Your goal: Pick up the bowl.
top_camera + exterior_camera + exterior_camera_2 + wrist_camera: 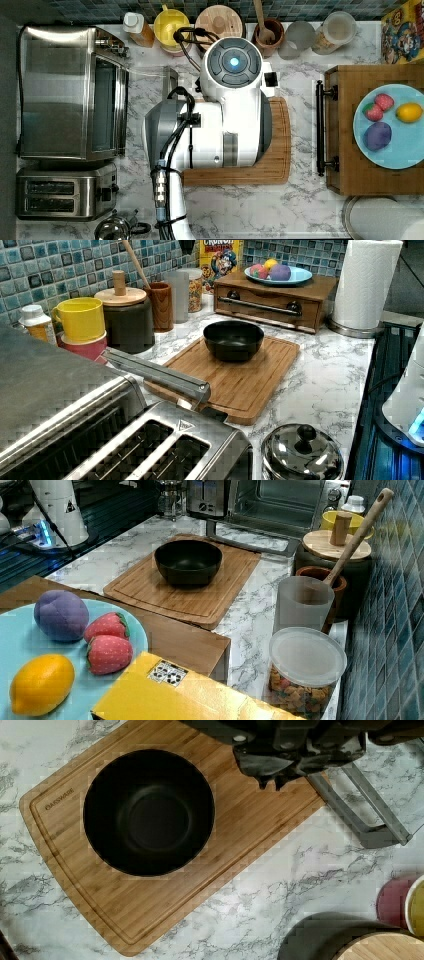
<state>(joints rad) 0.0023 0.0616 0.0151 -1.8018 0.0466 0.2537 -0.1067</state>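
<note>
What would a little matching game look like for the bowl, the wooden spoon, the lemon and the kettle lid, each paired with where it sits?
Things:
1. bowl
2. wooden spoon
3. lemon
4. kettle lid

Places:
A. on the light blue plate
B. on the bamboo cutting board
C. at the counter's front edge, beside the toaster
D. standing in the brown cup

Pairs: 1-B, 2-D, 3-A, 4-C

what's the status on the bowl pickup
Gripper high above the board, holding nothing. Bowl upright and empty on the board, untouched. Nothing in the way.
</note>
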